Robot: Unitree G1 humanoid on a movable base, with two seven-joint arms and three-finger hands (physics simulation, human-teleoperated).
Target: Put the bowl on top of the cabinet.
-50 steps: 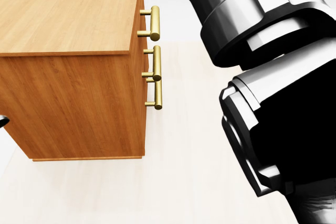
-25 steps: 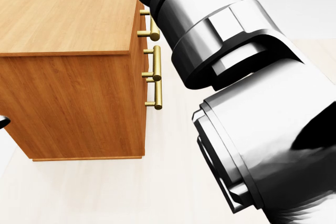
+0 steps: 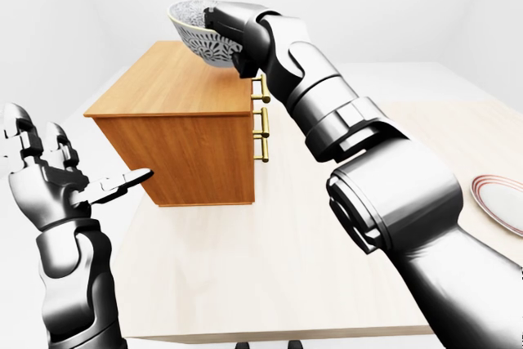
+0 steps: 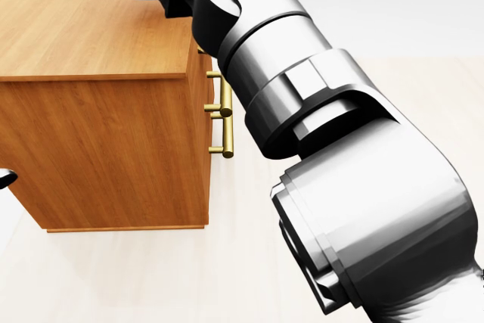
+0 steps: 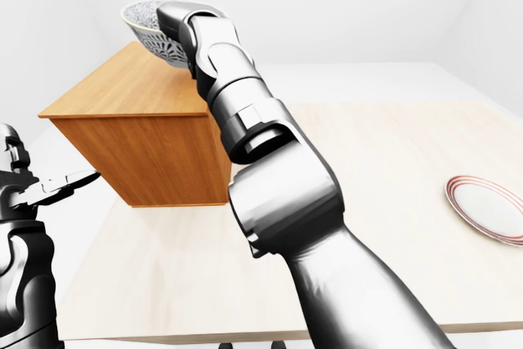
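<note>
Left-eye view: right hand (image 3: 225,26) grips bowl (image 3: 194,32) above cabinet (image 3: 176,79).

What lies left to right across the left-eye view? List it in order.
Left robot hand → cabinet → cabinet handles → plate. The bowl and right arm overlap the cabinet, so they are left out.

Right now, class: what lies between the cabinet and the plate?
Only bare table separates the cabinet and the plate in the right-eye view; the right arm crosses above.
</note>
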